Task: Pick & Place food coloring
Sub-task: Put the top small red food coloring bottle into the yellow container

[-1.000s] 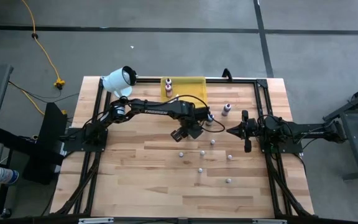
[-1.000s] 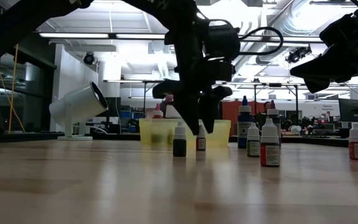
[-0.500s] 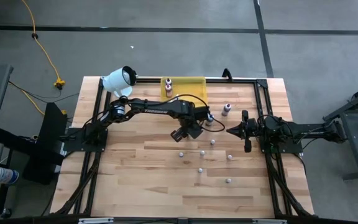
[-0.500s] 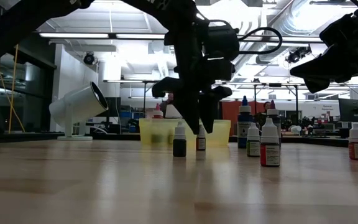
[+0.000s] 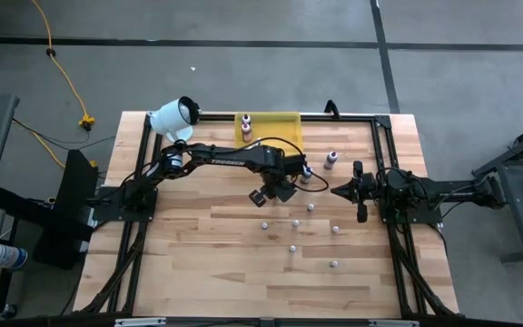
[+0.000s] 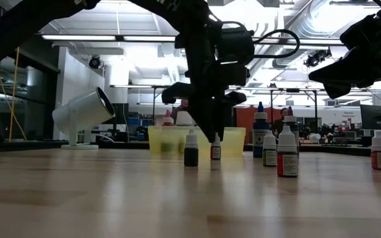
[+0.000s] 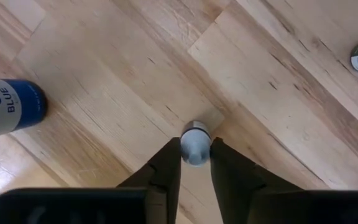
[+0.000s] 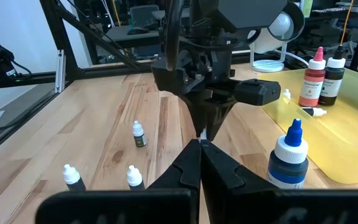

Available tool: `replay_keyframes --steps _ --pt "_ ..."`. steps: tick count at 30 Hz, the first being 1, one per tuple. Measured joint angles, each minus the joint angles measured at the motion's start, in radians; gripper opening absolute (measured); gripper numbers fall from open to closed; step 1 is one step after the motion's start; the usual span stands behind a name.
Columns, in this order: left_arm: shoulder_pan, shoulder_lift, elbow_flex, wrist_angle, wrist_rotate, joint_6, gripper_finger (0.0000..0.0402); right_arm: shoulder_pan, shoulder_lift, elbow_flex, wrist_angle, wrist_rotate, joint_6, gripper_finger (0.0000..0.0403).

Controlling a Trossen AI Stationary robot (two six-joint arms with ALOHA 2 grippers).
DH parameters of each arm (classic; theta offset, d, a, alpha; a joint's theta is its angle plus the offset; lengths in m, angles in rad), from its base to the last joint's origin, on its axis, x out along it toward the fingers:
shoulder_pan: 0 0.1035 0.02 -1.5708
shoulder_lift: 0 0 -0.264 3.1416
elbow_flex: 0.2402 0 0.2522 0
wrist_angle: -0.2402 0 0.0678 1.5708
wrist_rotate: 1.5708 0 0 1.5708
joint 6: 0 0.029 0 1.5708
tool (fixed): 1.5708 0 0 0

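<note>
My left gripper (image 7: 195, 148) points down over the middle of the table (image 5: 198, 272) and is shut on one small whitish dropper bottle (image 6: 215, 151) of food coloring. Several more small droppers (image 5: 295, 222) stand loose on their bases toward the near side. A taller blue-capped bottle (image 8: 288, 158) and a pink one (image 5: 332, 159) stand farther back. My right gripper (image 8: 200, 146) is shut, holds nothing, and hovers just right of the bottles (image 5: 338, 191). My left gripper pinches the dropper bottle's white cap (image 7: 195, 138) between its two fingers (image 7: 168, 163), coming from above and pointing down. The bottle stands upright with its base on the table (image 6: 215, 158).
A translucent yellow tray (image 5: 280, 121) sits at the far edge with two bottles (image 8: 317, 78) standing in it. A big white cylinder (image 5: 175, 115) stands at the far left corner. Bare wood lies toward the table's near and left sides.
My left gripper has shut its fingers onto the small dropper bottle that stood between them. The bottle stays upright on the table in the same spot.
</note>
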Motion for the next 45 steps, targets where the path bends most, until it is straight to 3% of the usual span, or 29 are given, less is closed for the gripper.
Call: replay_keyframes --steps 7,14,25,34,38,45 --pt "0.000 0.000 0.001 -0.003 0.000 -0.011 0.0042 0.000 0.000 0.000 0.000 0.000 0.000 0.0000" --pt "0.000 0.000 0.001 -0.005 0.023 -0.132 0.0035 0.000 0.000 0.000 0.000 0.000 0.000 0.0000" --pt "0.000 -0.001 0.060 -0.071 0.023 -0.671 0.0033 0.000 0.000 0.000 0.000 0.000 0.000 0.0000" --pt "0.017 -0.001 0.110 -0.118 0.026 -1.249 0.0033 0.000 0.000 0.000 0.000 0.000 0.000 0.0000" --pt "0.034 -0.001 0.128 -0.145 0.019 -1.359 0.0033 0.000 0.000 0.000 0.000 0.000 0.000 0.0000" --pt "0.075 -0.001 0.241 -0.265 -0.003 -1.378 0.0033 0.000 0.000 0.000 0.000 0.000 0.000 0.0000"
